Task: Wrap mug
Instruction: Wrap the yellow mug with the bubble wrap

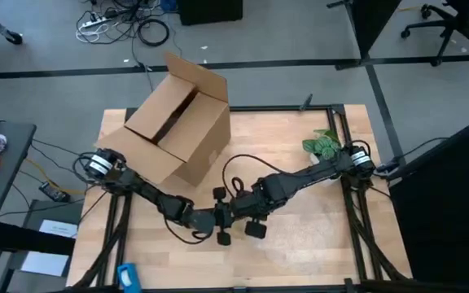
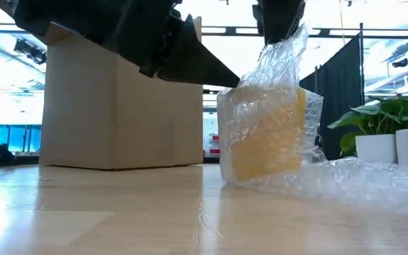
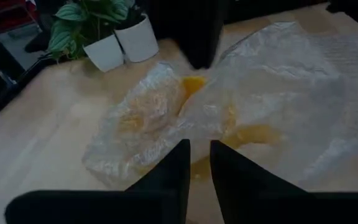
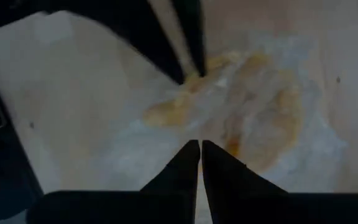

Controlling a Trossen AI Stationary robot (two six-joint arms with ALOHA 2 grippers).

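The mug [image 2: 268, 145] stands on the bench [image 2: 119, 212], swathed in bubble wrap [image 2: 261, 92]. Right pincer [image 4: 200, 149], directly above, pinches the wrap closed, apparently gathering it. Left pincer [image 3: 199, 149], alongside, is nearly closed, empty.

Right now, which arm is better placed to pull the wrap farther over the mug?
Probably right: its gripper pinches the bubble wrap above the mug; the left one sits alongside.
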